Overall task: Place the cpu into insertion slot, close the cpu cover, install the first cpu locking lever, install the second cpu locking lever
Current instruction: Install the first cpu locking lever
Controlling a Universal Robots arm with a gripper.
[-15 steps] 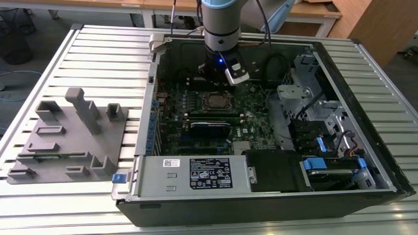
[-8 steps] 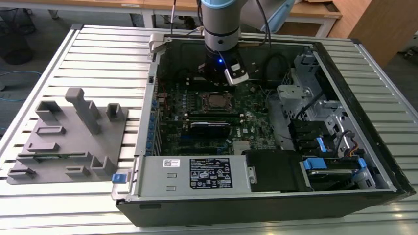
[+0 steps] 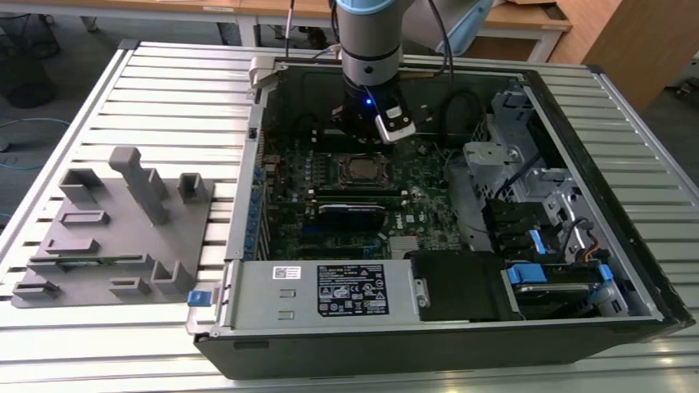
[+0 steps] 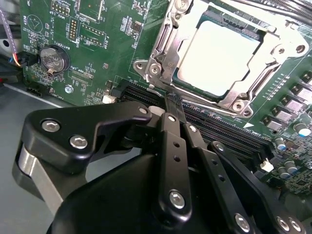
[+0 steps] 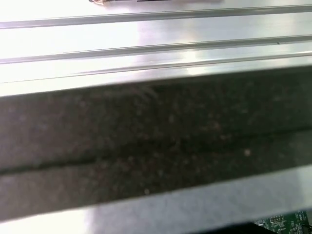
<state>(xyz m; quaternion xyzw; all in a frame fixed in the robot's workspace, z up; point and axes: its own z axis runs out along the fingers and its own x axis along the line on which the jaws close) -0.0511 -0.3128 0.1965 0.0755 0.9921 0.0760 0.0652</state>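
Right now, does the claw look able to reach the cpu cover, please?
Probably yes: in the second wrist view the claw hangs just beside the cpu cover, closed over the cpu, with nothing standing between them.

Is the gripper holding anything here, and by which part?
Nothing visibly held: the gripper is shut, its tips beside the cpu cover, with the cpu seated inside.

Table: silver ribbed aluminium worktop (image 3: 142,90), spanning the exterior view, glare on its slats.
Desks: light-brown wooden desks (image 3: 164,8), 12 o'clock.
Cabinet: brown wooden panel (image 3: 628,41), 1 o'clock.
Bin: black mesh wastebasket (image 3: 20,57), 10 o'clock.
Floor: grey floor (image 3: 68,82), 9 to 10 o'clock, crossed by a thin blue cable (image 3: 33,124).
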